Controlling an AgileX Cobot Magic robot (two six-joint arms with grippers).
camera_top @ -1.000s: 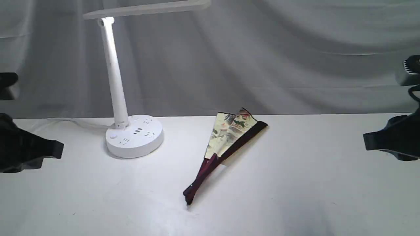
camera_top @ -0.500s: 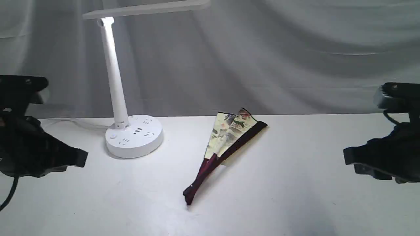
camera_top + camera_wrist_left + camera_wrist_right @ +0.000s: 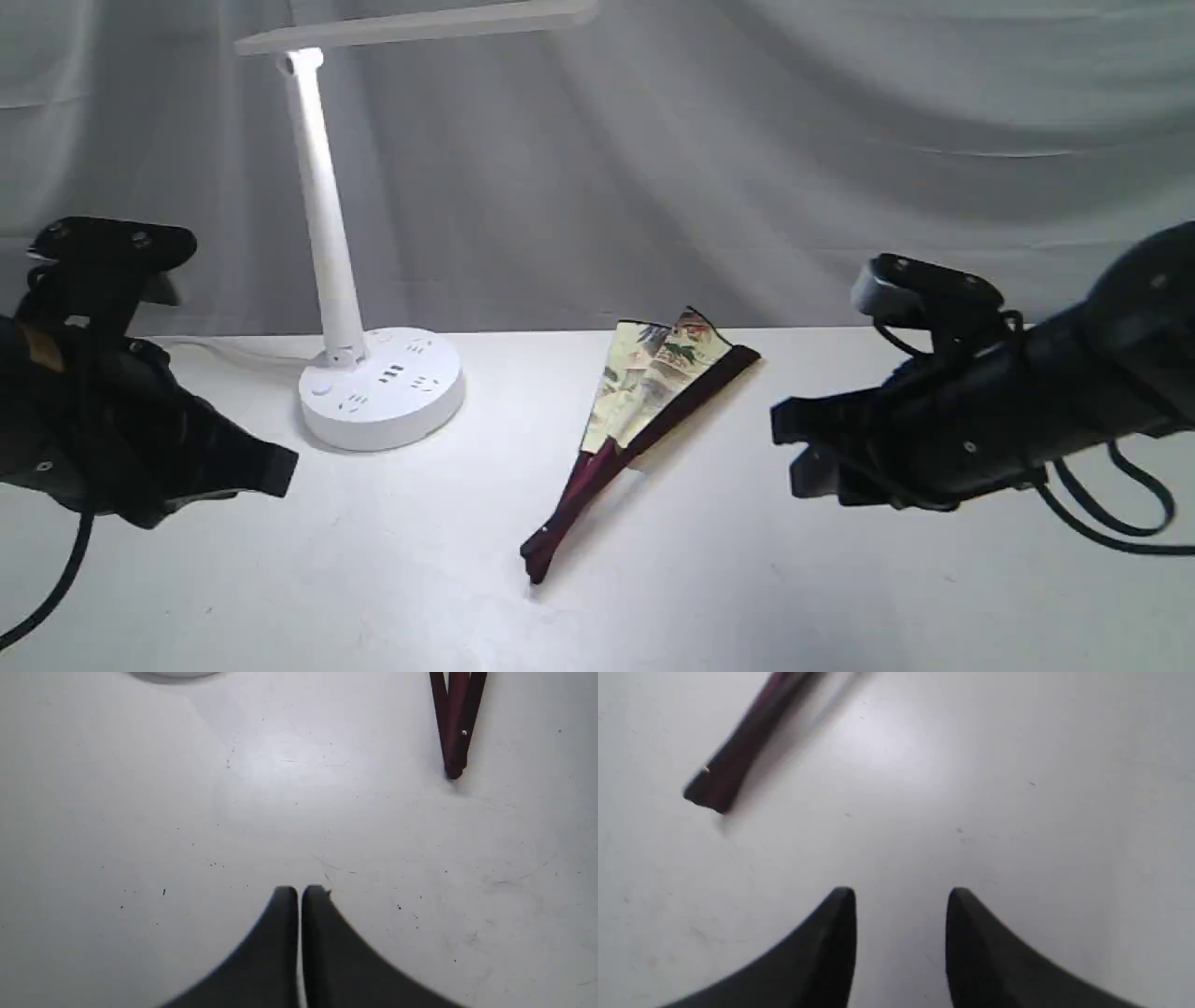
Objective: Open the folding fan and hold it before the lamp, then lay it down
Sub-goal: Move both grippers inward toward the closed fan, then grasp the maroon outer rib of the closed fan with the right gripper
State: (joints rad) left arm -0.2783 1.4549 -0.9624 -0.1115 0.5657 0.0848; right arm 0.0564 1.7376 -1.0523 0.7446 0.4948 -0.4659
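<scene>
The folding fan [image 3: 644,411] lies on the white table, only slightly spread, its maroon pivot end [image 3: 537,560] toward the front and its painted paper toward the back. The white lamp [image 3: 378,387] stands lit at the back left, its bar head over the table. My left gripper [image 3: 275,471] hovers left of the fan, shut and empty; in the left wrist view its fingertips [image 3: 299,891] touch and the fan's rib end [image 3: 453,742] lies ahead. My right gripper [image 3: 789,448] hovers right of the fan, open and empty [image 3: 901,896], with the fan's blurred pivot end [image 3: 724,779] ahead.
A grey curtain [image 3: 747,159] hangs behind the table [image 3: 747,597]. The lamp's white cord [image 3: 224,350] runs along the back left of the table. A black cable [image 3: 1111,523] loops under my right arm.
Both arms have come in from the picture's edges toward the fan, the right one much farther. The fan and the lamp have not moved.
</scene>
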